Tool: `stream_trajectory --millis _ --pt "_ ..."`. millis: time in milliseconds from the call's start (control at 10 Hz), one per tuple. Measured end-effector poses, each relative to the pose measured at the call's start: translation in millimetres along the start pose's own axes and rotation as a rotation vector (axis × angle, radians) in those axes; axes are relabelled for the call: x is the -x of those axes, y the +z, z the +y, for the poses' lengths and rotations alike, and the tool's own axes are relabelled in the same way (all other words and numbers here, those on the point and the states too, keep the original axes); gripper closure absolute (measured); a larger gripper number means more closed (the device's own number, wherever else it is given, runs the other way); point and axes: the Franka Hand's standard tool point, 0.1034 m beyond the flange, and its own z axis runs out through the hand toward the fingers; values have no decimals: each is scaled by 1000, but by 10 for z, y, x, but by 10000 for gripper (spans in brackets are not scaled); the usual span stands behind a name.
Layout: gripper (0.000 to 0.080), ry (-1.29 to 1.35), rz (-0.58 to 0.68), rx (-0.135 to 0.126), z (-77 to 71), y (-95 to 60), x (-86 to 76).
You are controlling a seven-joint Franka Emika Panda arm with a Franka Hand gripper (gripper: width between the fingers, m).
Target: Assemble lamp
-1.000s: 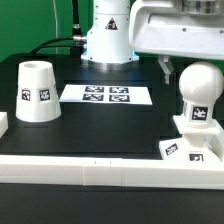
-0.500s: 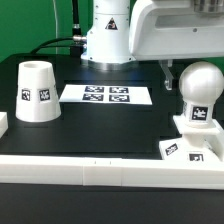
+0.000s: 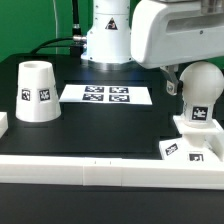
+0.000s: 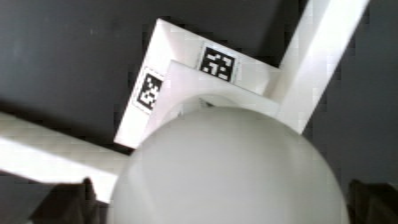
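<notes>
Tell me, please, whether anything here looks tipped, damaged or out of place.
Nothing stands out. The shade stands on the table, the bulb sits upright in the base, and the marker board lies flat.

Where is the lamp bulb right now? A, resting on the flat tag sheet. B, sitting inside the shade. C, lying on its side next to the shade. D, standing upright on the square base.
D: the bulb stands upright on the square base at the exterior view's right, while the shade sits apart at that view's left and the marker board carries nothing.
</notes>
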Motion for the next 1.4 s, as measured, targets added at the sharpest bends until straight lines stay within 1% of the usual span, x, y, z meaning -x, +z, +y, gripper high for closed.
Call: stream_trajectory --millis 100,200,300,400,700,1200,1400 --pt "101 -137 -7 20 3 2 0" --pt "101 -239 -12 35 0 3 -5" --pt "101 -283 -13 34 -22 3 -13" --pt "101 -414 -21 42 -33 5 -19" --pt "101 -672 -37 47 -48 15 -21" --pt "101 -950 -44 45 -32 14 -15" --pt "101 -1050 -49 44 -2 13 -4"
